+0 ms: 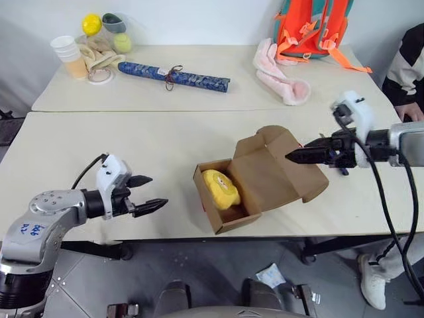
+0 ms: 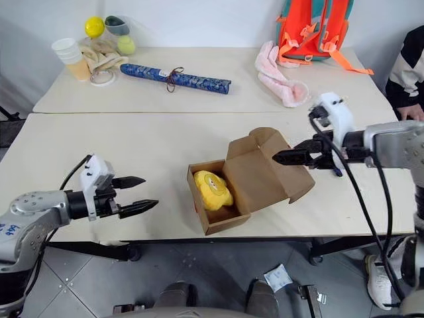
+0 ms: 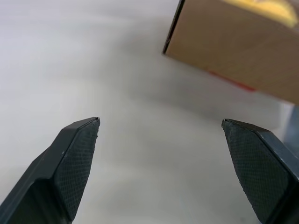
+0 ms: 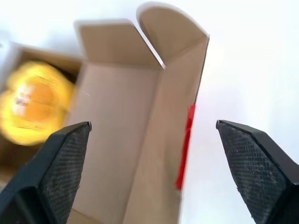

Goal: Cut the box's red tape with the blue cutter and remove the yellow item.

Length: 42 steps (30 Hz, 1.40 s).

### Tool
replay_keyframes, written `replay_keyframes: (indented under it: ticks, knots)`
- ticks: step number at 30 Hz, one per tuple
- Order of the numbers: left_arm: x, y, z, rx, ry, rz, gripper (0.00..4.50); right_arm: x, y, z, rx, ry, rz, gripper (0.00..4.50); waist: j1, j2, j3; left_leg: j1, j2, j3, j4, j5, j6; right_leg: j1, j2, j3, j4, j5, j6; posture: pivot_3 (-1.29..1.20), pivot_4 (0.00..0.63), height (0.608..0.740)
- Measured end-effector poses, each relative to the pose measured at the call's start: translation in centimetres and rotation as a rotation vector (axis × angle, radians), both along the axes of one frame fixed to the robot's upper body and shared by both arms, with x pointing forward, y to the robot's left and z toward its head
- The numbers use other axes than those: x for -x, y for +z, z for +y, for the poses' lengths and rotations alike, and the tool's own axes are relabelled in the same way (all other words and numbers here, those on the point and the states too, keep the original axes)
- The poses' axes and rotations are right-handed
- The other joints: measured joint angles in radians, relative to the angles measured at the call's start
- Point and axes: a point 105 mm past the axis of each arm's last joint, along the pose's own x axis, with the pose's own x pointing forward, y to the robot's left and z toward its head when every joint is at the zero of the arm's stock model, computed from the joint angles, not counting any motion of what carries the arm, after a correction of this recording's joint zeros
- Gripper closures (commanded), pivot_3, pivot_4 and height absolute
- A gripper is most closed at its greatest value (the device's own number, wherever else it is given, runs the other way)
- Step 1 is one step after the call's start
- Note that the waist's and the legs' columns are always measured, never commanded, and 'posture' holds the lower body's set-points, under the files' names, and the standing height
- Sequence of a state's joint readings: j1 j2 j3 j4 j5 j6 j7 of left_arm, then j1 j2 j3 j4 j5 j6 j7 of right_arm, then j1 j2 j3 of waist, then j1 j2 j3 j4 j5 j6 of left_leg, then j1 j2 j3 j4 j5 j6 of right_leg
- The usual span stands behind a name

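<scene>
— Where have they got to with it?

— The box [image 1: 255, 177] sits open near the front edge of the table [image 1: 132, 139], its lid thrown back toward the robot's right. So the cutting looks done, to my eye; what's left is lifting out the yellow item [image 1: 220, 189].

— And the hands?

— Both spread wide and holding nothing. The left hand [image 1: 147, 193] hangs low over the table's front edge, well to the left of the box, fingers pointing toward it. The right hand [image 1: 296, 156] is up over the open lid, pointing across it and down, clear of the cardboard.

— The tape?

— A strip of the red tape [image 4: 185, 145] clings to the outer edge of the lid flap; from the left wrist view a thin red line shows low on the box's side as well. Whether it's split clean in two I can't say, but the lid stands free.

— The blue cutter?

— Likely the small dark-blue thing on the table, partly hidden behind the right hand. The long patterned blue roll [image 1: 173, 74] tied with string on the far table isn't it.

— What does the yellow thing look like?

— A soft, rounded lump, yellow going orange in the middle, tucked into the box's tray and leaning on the wall by the hinge. It rises a little above the rim — something to get hold of.

— Next move?

— One hand has to come down into the tray and close around the lump, I'd guess. The right one is a little farther off, and the raised lid stands in its way; the left has an open run across the table. The box is light, so it may lift with the lump unless it's held steady.
</scene>
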<state>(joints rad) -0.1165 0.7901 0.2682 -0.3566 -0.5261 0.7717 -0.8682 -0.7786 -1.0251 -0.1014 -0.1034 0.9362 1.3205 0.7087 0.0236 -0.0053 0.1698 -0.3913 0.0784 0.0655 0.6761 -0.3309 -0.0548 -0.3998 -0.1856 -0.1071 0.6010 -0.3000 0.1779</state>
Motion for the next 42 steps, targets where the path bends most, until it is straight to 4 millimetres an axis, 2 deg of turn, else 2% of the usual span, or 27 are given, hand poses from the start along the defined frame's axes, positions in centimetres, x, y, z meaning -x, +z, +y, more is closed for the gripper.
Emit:
replay_keyframes:
  ticks: [6, 10, 14, 17, 20, 22, 23, 25, 29, 31, 35, 37, 42]
  knots:
    - [1.7, 0.0, 2.0, 0.027, 0.006, 0.006, 0.04, 1.1, 1.0, -1.4, -0.033, 0.183, -0.297, 0.0, 0.0, 0.0, 0.0, 0.001, 0.001, 0.002, 0.0, 0.0, -0.001, 0.0, 0.0, 0.0, 0.0, 0.0, 0.0, 0.0, 0.15, 0.74]
    - [2.5, 0.4, 3.4, 0.005, -0.001, -0.012, 0.04, 1.9, 1.1, -1.6, -0.024, 0.302, -0.44, 0.0, -0.001, 0.0, 0.0, 0.002, 0.001, 0.002, 0.0, -0.001, -0.001, 0.0, 0.0, 0.0, 0.0, 0.0, 0.0, 0.0, 0.15, 0.74]
    - [3.9, 0.2, 7.0, -0.015, 0.043, -0.002, 0.04, 3.1, 0.8, 0.2, -0.062, 0.462, -0.56, 0.0, -0.012, 0.0, 0.0, 0.004, 0.002, 0.004, -0.002, -0.001, -0.001, 0.0, 0.001, 0.0, 0.0, 0.0, 0.0, 0.0, 0.15, 0.74]
    - [4.8, 0.6, 7.8, -0.025, 0.034, 0.014, 0.04, 3.9, 0.7, 1.1, -0.045, 0.534, -0.615, 0.0, -0.011, 0.0, 0.001, 0.004, 0.002, 0.004, -0.002, -0.001, -0.002, 0.0, 0.001, 0.0, 0.0, 0.0, 0.0, 0.0, 0.15, 0.74]
    - [4.0, 2.1, 5.9, -0.016, -0.02, -0.032, 0.04, 4.4, 0.6, 1.7, -0.033, 0.569, -0.624, 0.0, 0.006, -0.001, 0.001, 0.003, 0.002, 0.003, 0.002, -0.002, -0.001, 0.002, 0.001, 0.0, 0.001, 0.0, 0.0, 0.0, 0.15, 0.74]
    - [2.5, 3.9, 3.4, 0.002, -0.083, -0.093, 0.04, 4.7, 0.4, 1.8, -0.032, 0.578, -0.611, 0.0, 0.018, -0.001, 0.001, 0.004, 0.002, 0.003, 0.005, -0.002, -0.001, 0.003, 0.001, 0.0, 0.002, 0.0, 0.0, 0.0, 0.15, 0.74]
    - [1.7, 5.3, 1.5, 0.009, -0.136, -0.135, 0.04, 4.8, 0.1, 1.9, -0.031, 0.588, -0.597, 0.0, 0.023, -0.002, 0.002, 0.003, 0.002, 0.002, 0.006, -0.002, -0.001, 0.004, 0.001, 0.0, 0.002, 0.0, -0.001, 0.0, 0.15, 0.74]
    - [1.1, 6.9, -2.0, 0.005, -0.259, -0.138, 0.04, 5.1, -0.2, 1.9, -0.026, 0.604, -0.581, 0.0, 0.025, -0.002, 0.002, 0.004, 0.002, 0.003, 0.006, -0.003, 0.0, 0.004, 0.001, 0.0, 0.002, 0.0, -0.001, 0.0, 0.15, 0.74]
    - [0.7, 7.9, -8.0, -0.027, -0.47, -0.076, 0.04, 5.5, -0.3, 2.0, -0.013, 0.622, -0.559, 0.0, 0.022, -0.002, 0.002, 0.005, 0.002, 0.003, 0.006, -0.003, -0.001, 0.003, 0.002, 0.0, 0.005, 0.001, -0.001, 0.0, 0.15, 0.74]
    - [0.5, 7.8, -10.3, -0.094, -0.543, -0.046, 0.04, 5.6, 0.0, 2.3, -0.009, 0.633, -0.569, 0.0, 0.018, -0.002, 0.002, 0.005, 0.002, 0.003, 0.006, -0.003, -0.001, 0.003, 0.001, 0.0, 0.005, 0.001, -0.001, 0.0, 0.15, 0.74]
    - [-1.6, 5.3, -12.6, -0.232, -0.549, 0.028, 0.04, 5.7, 0.0, 2.4, -0.007, 0.625, -0.568, 0.0, 0.011, -0.002, 0.002, 0.005, 0.002, 0.003, 0.005, -0.003, -0.001, 0.003, 0.002, 0.0, 0.004, 0.001, -0.001, 0.0, 0.15, 0.74]
    - [-2.6, 4.2, -13.2, -0.29, -0.534, 0.044, 0.04, 5.7, 0.0, 2.5, -0.007, 0.623, -0.565, 0.0, 0.009, -0.002, 0.002, 0.004, 0.002, 0.003, 0.005, -0.003, -0.001, 0.003, 0.002, 0.0, 0.003, 0.001, -0.001, 0.0, 0.15, 0.74]
    - [-3.7, 2.4, -14.5, -0.413, -0.561, 0.046, 0.04, 6.3, 0.4, 2.8, -0.014, 0.613, -0.558, 0.0, 0.012, -0.003, 0.002, 0.004, 0.002, 0.003, 0.006, -0.003, -0.001, 0.003, 0.002, -0.001, 0.002, 0.001, -0.001, 0.0, 0.15, 0.74]
